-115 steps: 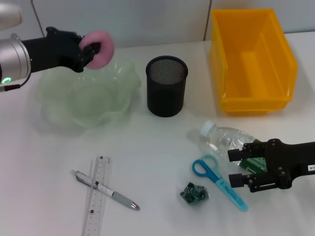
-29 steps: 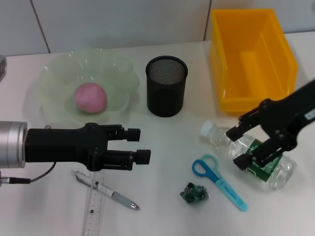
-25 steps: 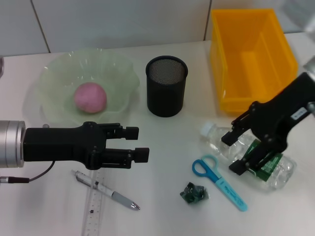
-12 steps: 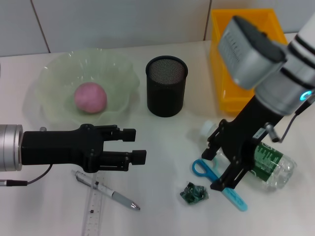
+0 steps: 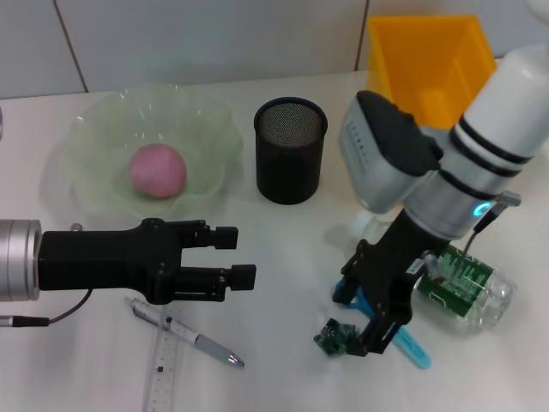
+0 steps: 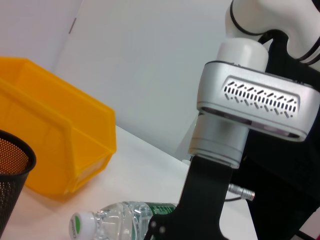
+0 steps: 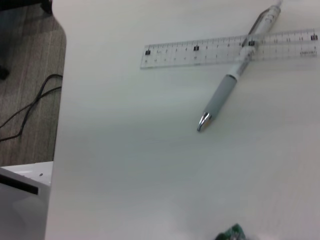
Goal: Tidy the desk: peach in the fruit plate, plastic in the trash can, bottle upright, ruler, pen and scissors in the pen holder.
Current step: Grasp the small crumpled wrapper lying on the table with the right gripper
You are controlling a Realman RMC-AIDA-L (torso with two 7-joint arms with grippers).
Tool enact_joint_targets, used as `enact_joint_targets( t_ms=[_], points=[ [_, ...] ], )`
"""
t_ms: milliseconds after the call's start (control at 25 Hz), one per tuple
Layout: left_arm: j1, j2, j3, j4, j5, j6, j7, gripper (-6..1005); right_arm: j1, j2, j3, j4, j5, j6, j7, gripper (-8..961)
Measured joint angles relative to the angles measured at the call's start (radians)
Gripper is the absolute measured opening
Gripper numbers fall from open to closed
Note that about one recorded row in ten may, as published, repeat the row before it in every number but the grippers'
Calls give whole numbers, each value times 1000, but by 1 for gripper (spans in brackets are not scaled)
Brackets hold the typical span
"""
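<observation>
The pink peach (image 5: 158,170) lies in the pale green fruit plate (image 5: 94,129). The black mesh pen holder (image 5: 290,150) stands at the middle. The bottle (image 5: 467,287) lies on its side at the right; it also shows in the left wrist view (image 6: 120,220). The blue scissors (image 5: 413,350) are partly hidden under my right gripper (image 5: 353,319), which is open and sits just over the green plastic wad (image 5: 334,338). The pen (image 5: 184,330) lies across the ruler (image 5: 163,369) at the front left. My left gripper (image 5: 236,255) is open and empty above them.
The yellow bin (image 5: 429,60) stands at the back right, partly behind my right arm. The right wrist view shows the ruler (image 7: 230,50), the pen (image 7: 235,75), a bit of the plastic wad (image 7: 230,233) and the table's edge with floor beyond.
My right gripper has moved left, from over the bottle to over the scissors and the plastic wad, staying open. The left arm has moved from over the fruit plate to over the pen and ruler.
</observation>
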Motion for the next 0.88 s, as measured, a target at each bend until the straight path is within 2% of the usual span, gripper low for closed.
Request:
enact_joint_targets(
  t_ms=[320,880],
  points=[
    [0,0,-1,-4,0,1,1,785,8,4,-84,45,45,70,0,675],
    [2,1,-1,-4,0,3,12,785,17,6,-118,81,66,107,0,669]
  ],
)
